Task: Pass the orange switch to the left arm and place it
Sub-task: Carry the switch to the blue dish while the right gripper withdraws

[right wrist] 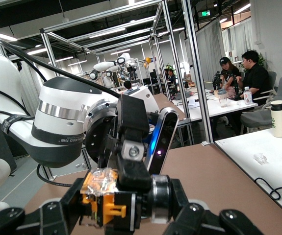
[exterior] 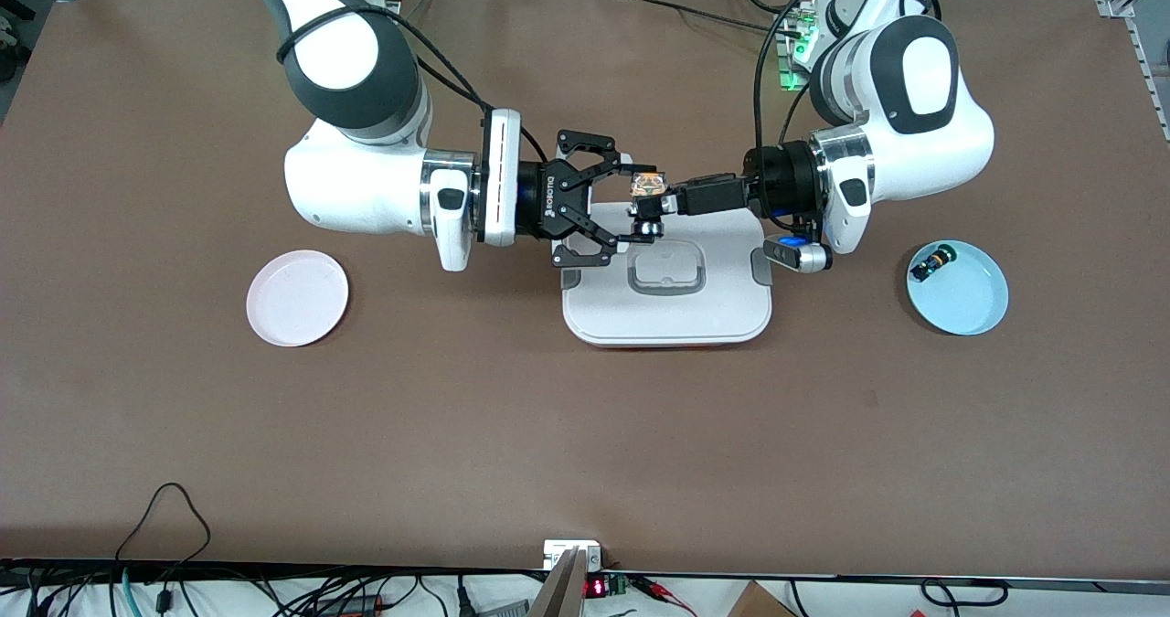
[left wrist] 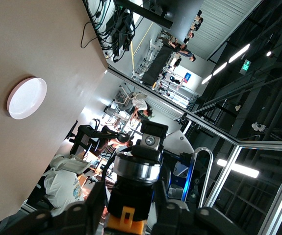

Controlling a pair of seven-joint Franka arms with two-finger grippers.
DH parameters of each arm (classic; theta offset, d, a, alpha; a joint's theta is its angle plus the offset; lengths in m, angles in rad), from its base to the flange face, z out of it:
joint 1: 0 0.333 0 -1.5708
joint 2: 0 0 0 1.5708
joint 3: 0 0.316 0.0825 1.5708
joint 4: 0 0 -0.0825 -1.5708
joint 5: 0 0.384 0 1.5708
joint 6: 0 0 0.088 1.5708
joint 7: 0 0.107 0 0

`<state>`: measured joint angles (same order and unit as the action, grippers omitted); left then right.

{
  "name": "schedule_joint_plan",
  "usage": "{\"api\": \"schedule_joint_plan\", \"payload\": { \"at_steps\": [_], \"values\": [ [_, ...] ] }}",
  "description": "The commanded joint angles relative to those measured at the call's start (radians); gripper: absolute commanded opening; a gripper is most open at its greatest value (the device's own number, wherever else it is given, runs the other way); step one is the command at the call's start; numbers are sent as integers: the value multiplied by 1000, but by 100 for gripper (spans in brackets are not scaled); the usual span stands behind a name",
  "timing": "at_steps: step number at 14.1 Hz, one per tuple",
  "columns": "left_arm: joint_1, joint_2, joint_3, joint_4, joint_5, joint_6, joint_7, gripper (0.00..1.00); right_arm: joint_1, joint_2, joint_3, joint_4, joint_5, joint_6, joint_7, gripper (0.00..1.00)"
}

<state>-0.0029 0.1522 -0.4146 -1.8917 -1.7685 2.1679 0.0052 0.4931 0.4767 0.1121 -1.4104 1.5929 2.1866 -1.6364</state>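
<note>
The orange switch (exterior: 647,198) hangs in the air over the white box (exterior: 667,313), above the part of the lid nearer the arms' bases. My left gripper (exterior: 662,204) is closing on its black middle, and the left wrist view shows the switch (left wrist: 130,196) between the fingers. My right gripper (exterior: 632,204) has its pads against the two ends, the orange end and the silver ring. The right wrist view shows the switch (right wrist: 116,196) between those pads, with a left finger (right wrist: 131,127) over it.
A light blue plate (exterior: 971,304) at the left arm's end of the table holds a small black switch with a green tip (exterior: 934,260). An empty pink plate (exterior: 297,298) lies at the right arm's end and also shows in the left wrist view (left wrist: 27,98).
</note>
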Motion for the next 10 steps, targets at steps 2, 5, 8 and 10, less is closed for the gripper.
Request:
{"api": "schedule_joint_plan", "payload": {
  "at_steps": [2, 5, 8, 10],
  "values": [
    [1, -25, -4, -21, -26, 9, 9, 0, 10, 13, -6, 21, 25, 1, -39, 16],
    [9, -28, -1, -21, -22, 7, 4, 0, 10, 13, -8, 17, 68, -11, -37, 100],
    [15, -33, 10, -23, -12, 3, 2, 0, 13, 11, -9, 16, 82, -11, -34, 100],
    [41, -37, 17, -29, 45, -9, 2, 0, 7, 10, -12, 5, 82, -11, -33, 100]
  ]
}}
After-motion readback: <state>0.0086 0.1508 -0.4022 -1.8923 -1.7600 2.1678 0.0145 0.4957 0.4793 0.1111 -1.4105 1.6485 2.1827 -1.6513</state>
